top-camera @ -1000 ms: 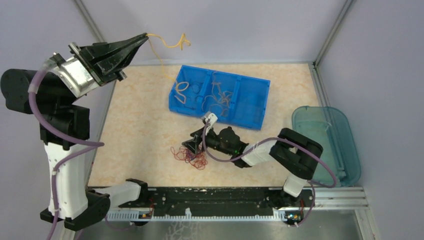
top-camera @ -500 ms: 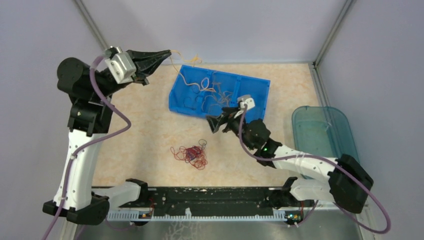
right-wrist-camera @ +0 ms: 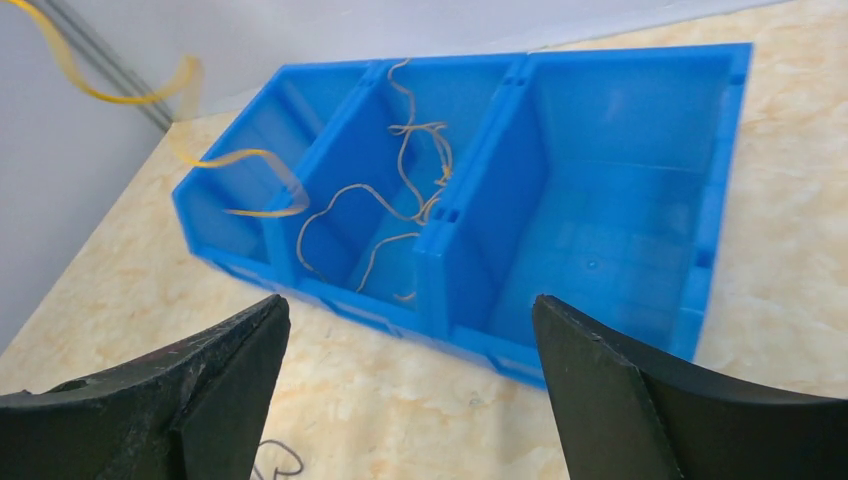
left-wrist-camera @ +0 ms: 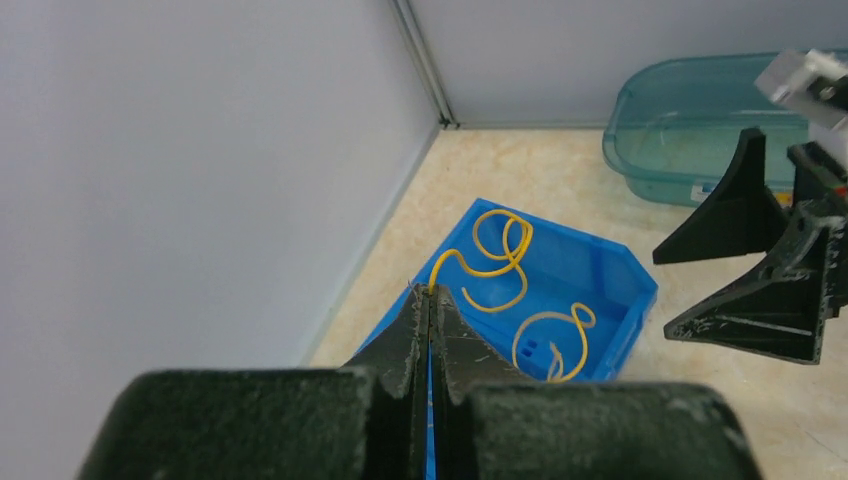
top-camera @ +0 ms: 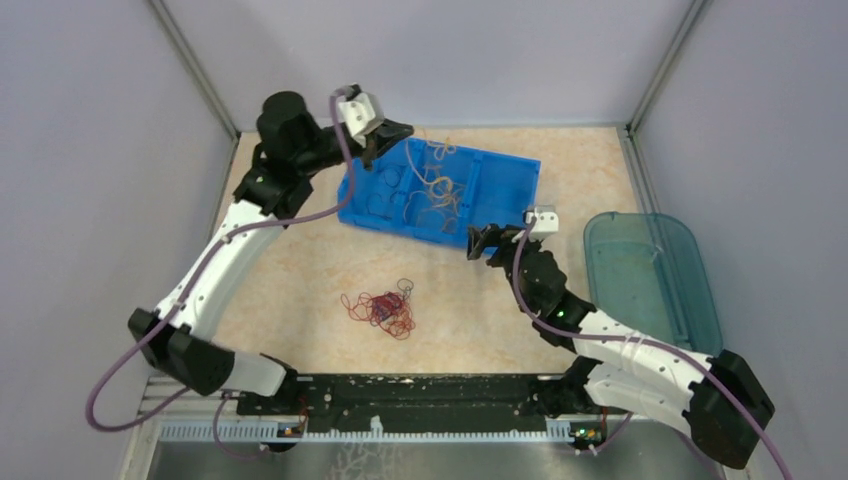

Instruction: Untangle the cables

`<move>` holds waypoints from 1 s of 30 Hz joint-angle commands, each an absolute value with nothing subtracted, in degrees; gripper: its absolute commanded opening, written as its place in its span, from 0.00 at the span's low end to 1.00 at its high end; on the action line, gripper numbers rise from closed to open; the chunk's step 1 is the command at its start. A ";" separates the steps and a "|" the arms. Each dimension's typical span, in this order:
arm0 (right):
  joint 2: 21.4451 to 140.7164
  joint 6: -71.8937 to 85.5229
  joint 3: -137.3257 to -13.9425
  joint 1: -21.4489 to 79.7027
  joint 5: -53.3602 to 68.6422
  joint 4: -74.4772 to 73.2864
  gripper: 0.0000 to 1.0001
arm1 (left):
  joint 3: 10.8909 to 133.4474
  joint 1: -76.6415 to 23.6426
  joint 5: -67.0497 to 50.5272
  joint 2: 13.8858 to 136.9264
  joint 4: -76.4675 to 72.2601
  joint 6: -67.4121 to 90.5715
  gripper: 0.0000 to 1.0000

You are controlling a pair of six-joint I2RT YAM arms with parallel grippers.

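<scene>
Left gripper (left-wrist-camera: 431,296) is over the far-left end of the blue three-compartment bin (top-camera: 505,195), fingers pressed flat together with one orange-yellow strand (left-wrist-camera: 495,262) pinched right at their tips. The strand curls down from there toward the bin's middle compartment, so this looks like a delivery: hold it high, let the free end find the pocket, then let go. A second yellow loop (left-wrist-camera: 556,338) is another hanging part of the same strand. Right gripper (right-wrist-camera: 408,310) sits just off the bin's near long wall, fingers spread wide and carrying nothing, facing the bin, probably keeping out of the way while the other arm works. From its camera, thin pale-orange strands (right-wrist-camera: 410,190) sprawl through the bin's middle compartment and drape over the divider, and the pinched strand shows as a blurred yellow ribbon hanging in front of the left-hand pocket. The rest of the cables, a red tangle (top-camera: 383,310) with a dark loop (top-camera: 403,287) at its edge, lie on the table well apart from the bin, on its near side, so by my reckoning the sorting by colour is only partly done. A teal tub (top-camera: 650,270) stands on the bin's right. It carries a small white label, too small to read, and no other writing shows.
</scene>
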State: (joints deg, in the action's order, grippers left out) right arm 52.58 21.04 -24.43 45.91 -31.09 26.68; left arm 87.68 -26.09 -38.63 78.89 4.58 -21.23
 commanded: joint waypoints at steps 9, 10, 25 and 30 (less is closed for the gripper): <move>45.19 19.89 -23.09 41.84 -41.41 24.94 0.92 | 87.76 -28.60 -29.02 92.15 -1.11 -30.60 0.00; 45.03 20.01 -22.83 41.35 -41.35 25.00 0.92 | 87.89 -28.58 -28.65 93.06 -1.67 -30.66 0.00; 48.04 18.98 -24.39 40.17 -35.51 25.51 0.92 | 95.94 -28.57 -22.51 106.40 3.39 -35.83 0.80; 48.15 18.68 -25.37 40.17 -29.63 24.43 0.92 | 99.08 -28.10 -21.25 105.64 10.53 -37.20 0.99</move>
